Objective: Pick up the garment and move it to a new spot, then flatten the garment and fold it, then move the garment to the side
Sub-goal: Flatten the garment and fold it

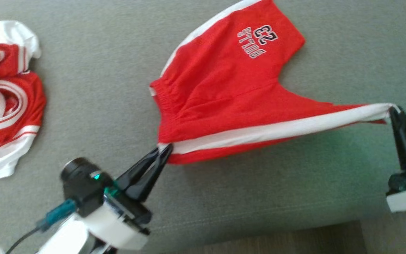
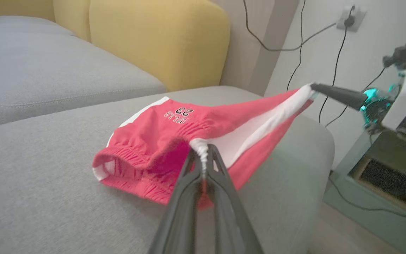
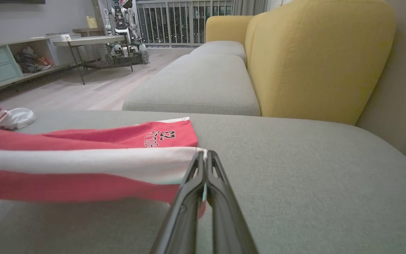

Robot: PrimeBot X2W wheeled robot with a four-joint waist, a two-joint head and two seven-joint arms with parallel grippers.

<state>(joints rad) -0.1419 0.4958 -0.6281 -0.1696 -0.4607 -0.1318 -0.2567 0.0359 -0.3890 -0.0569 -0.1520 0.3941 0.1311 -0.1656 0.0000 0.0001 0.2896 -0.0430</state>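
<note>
Matt red cloth shorts on woven grey sofa fabric.

We read "23" and "BULLS" in white-edged dark lettering on one leg of the red shorts; both stand upside down in the head view.

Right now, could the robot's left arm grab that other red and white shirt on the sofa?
Probably not yet. The left gripper is shut on the red shorts, so it's busy. The crumpled shirt lies off to its left with nothing between them, so it likely could after letting go.
</note>
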